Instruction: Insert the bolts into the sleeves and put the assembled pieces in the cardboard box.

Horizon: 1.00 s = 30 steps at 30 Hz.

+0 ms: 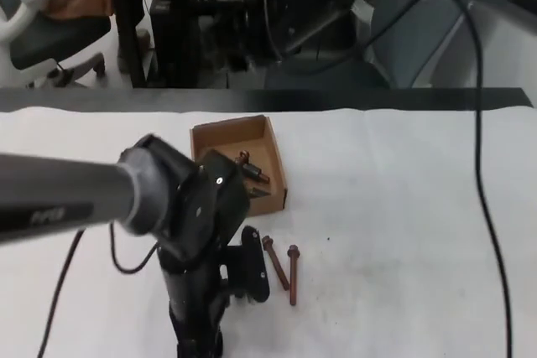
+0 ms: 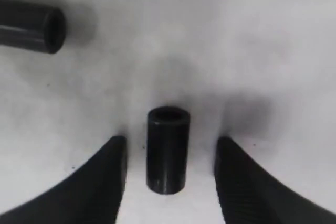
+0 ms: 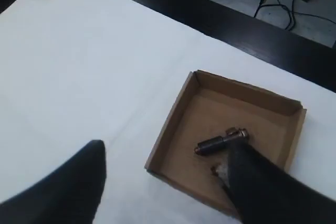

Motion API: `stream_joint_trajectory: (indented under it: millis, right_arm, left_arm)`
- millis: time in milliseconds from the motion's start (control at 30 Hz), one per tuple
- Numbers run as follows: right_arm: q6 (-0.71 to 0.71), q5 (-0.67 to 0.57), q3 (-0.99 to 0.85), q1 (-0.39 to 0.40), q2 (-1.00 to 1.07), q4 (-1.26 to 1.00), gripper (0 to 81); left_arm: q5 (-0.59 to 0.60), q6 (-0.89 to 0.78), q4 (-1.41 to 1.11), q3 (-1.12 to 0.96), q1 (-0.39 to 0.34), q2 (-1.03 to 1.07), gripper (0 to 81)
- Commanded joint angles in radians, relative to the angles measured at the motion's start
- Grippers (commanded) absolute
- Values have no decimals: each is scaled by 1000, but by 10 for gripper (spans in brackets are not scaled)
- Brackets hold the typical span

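The white tabletop point(image 1: 403, 207) carried the cardboard box point(image 3: 172, 124), which already held assembled pieces point(image 3: 220, 141). My right hand point(image 3: 163, 192) hung wide above it. I judged the step was sleeve pickup: my left hand point(image 2: 170, 142) stood wide astride a lying sleeve point(image 2: 167, 153), not touching it. Next it needed a square close. Two bolts point(image 1: 293, 274) lay nearby.
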Motion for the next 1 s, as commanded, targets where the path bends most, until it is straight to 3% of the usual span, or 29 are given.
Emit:
stream_joint_trajectory:
  millis: [0, 33, 67, 233, 333, 533, 667, 967]
  right_arm:
    - [-1, -1, -9, 3, -20, 89, 630]
    - [-1, 14, -9, 3, -20, 128, 630]
    - [-1, 43, -2, 3, -20, 166, 624]
    - [-1, 156, 67, -8, -20, 272, 508]
    - [7, 154, 124, -21, -20, 273, 510]
    - [29, 152, 229, -74, -34, 259, 510]
    - [65, 88, 296, -83, -49, 259, 510]
    - [213, 138, 407, 7, -40, 76, 510]
  left_arm:
    - [-90, -46, 46, -9, -1, 19, 216]
    - [-90, -69, 54, -12, 0, 19, 48]
    - [-90, -96, 64, -12, -5, 19, 10]
    - [-47, -189, 86, -12, -20, -10, 17]
    - [68, -274, 4, -12, -20, -82, 17]
    - [60, -337, -35, -12, -20, -292, 17]
    - [53, -405, -54, -9, -20, -432, 17]
    - [53, -528, -205, -8, -20, -729, 17]
